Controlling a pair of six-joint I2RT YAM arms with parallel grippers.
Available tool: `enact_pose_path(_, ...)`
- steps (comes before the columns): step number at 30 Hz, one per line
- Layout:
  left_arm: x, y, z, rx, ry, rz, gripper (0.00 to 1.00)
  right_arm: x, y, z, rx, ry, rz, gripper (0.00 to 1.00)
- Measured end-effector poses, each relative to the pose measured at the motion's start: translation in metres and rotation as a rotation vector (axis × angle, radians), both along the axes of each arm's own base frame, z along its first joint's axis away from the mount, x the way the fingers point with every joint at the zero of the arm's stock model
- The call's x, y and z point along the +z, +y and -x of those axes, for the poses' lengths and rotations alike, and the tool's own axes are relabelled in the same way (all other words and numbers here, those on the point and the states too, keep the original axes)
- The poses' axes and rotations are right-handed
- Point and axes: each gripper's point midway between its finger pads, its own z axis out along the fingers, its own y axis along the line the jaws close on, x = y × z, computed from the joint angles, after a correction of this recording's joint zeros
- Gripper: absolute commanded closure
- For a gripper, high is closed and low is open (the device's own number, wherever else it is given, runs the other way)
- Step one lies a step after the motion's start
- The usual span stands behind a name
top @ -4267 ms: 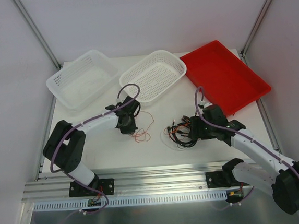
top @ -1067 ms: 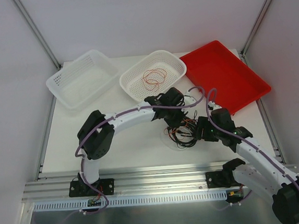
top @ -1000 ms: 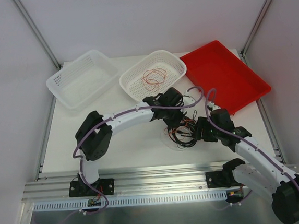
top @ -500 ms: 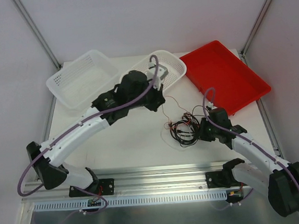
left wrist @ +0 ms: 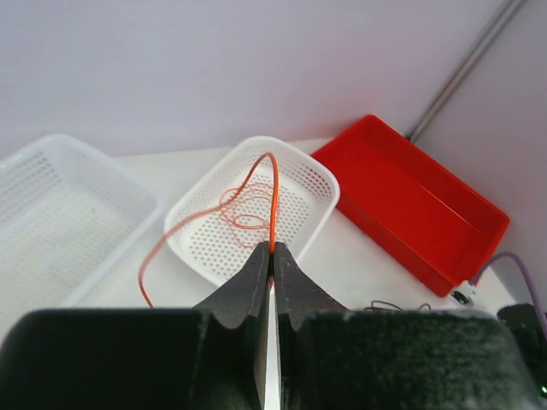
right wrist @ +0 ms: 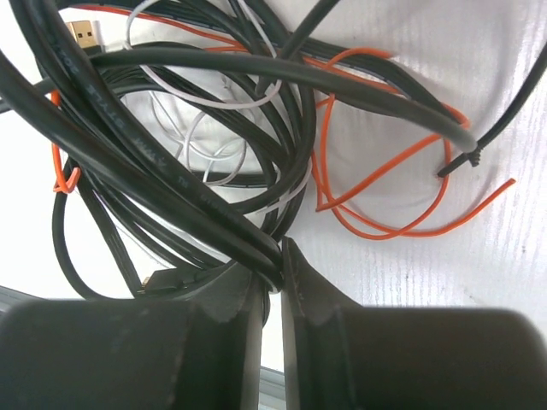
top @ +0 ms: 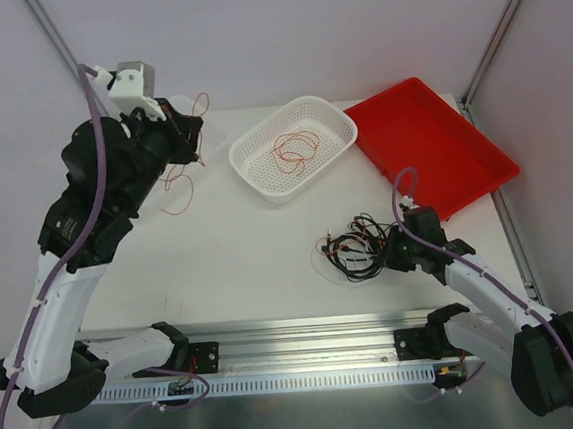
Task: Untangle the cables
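My left gripper (top: 187, 138) is raised high at the far left, shut on a thin orange wire (top: 177, 189) that dangles free below it. The left wrist view shows this wire (left wrist: 273, 196) rising from the closed fingertips (left wrist: 272, 252) and looping down to the left. A tangle of black, white and orange cables (top: 355, 249) lies on the table at centre right. My right gripper (top: 386, 256) is at the tangle's right side. In the right wrist view its jaws (right wrist: 278, 256) are clamped on thick black cables (right wrist: 171, 171), with a loose orange wire (right wrist: 385, 231) lying just beyond.
A white perforated basket (top: 333, 120) at the back centre holds a coiled orange wire (top: 296, 148). A red tray (top: 431, 147) sits at the back right. A second white basket (left wrist: 51, 205) stands at the back left, hidden behind my left arm in the top view.
My left arm has risen from the tangle and swung up to the far left, carrying an orange wire. My right gripper has closed on the black cables and stayed at the tangle.
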Motion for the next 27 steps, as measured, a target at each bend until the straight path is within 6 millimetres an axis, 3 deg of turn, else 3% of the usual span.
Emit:
enact_pose_path(5, 0.013, 0.036, -0.003, 0.146, -0.029, -0.033, 1.00, -0.002, -0.003, 0.002, -0.004, 0.012, 0.012, 0.94)
enact_pose_path(11, -0.008, 0.041, -0.013, 0.192, 0.025, -0.099, 1.00, 0.000, -0.005, 0.004, 0.004, 0.015, 0.020, 0.68)
enact_pose_path(12, -0.014, 0.039, -0.016, 0.193, 0.038, -0.111, 1.00, 0.002, -0.005, 0.004, 0.006, 0.015, 0.022, 0.56)
enact_pose_path(14, -0.025, 0.037, -0.024, 0.198, 0.067, -0.133, 1.00, 0.006, -0.006, 0.004, 0.014, 0.009, 0.028, 0.45)
enact_pose_path(15, -0.030, 0.034, -0.028, 0.198, 0.080, -0.143, 1.00, 0.011, -0.006, 0.003, 0.021, 0.001, 0.032, 0.35)
enact_pose_path(18, -0.047, 0.024, -0.044, 0.193, 0.124, -0.173, 1.00, 0.026, -0.006, 0.000, 0.043, -0.037, 0.039, 0.21)
enact_pose_path(23, -0.058, -0.004, -0.072, 0.141, 0.165, -0.191, 1.00, 0.055, -0.007, -0.004, 0.072, -0.108, 0.044, 0.11)
enact_pose_path(27, -0.044, -0.027, -0.095, 0.102, 0.144, -0.171, 1.00, 0.072, -0.007, -0.005, 0.089, -0.145, 0.046, 0.08)
